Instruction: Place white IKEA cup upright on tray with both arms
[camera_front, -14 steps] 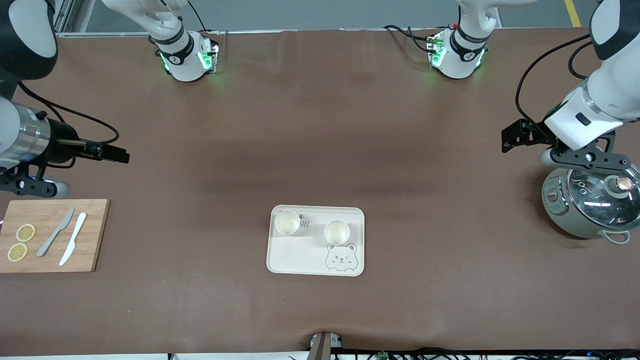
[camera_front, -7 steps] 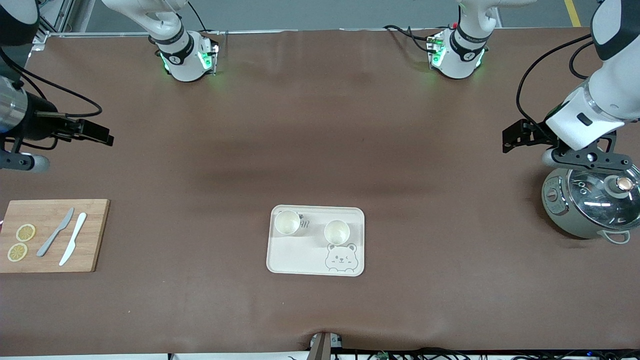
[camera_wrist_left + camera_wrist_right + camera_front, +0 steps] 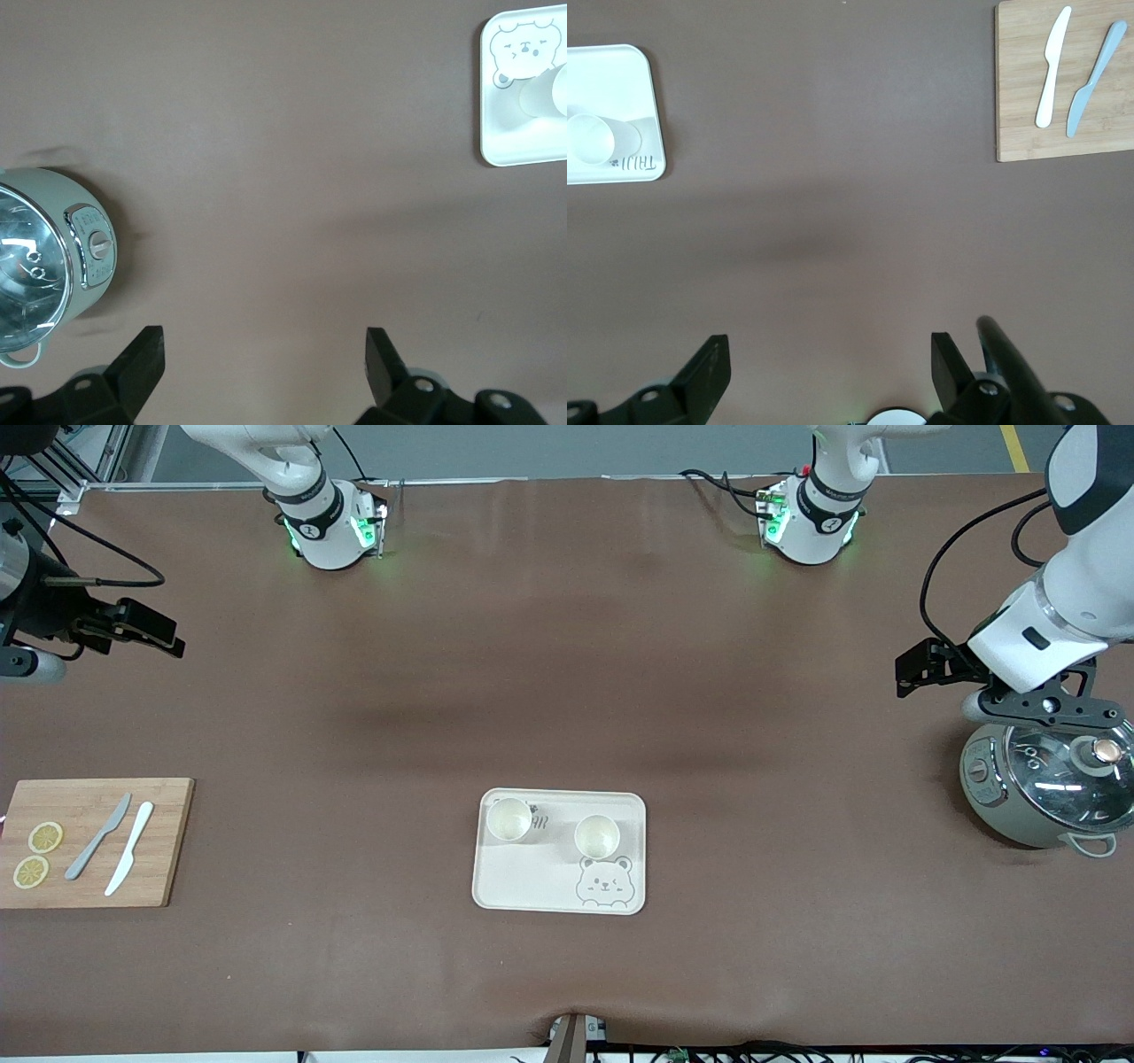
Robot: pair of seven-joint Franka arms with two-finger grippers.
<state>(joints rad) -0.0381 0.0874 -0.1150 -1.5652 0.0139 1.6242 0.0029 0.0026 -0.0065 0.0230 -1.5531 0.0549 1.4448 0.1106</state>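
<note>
Standing upright on the cream rectangular tray (image 3: 523,886) with the grey bear-face drawing are two white cups: one cup (image 3: 508,818) at the tray's corner toward the right arm's end, the other cup (image 3: 596,835) just above the bear. Both grippers hang spread wide and empty: the left gripper (image 3: 264,354) over bare brown table beside the grey-green lidded cooker (image 3: 1045,790), the right gripper (image 3: 830,361) over bare table at its own end, with the wooden cutting board (image 3: 93,841) well apart from it.

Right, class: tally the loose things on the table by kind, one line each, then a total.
Cups: 2
Tray: 1
Board: 1
Knives: 2
Lemon slices: 2
Cooker: 1
Total: 9
</note>
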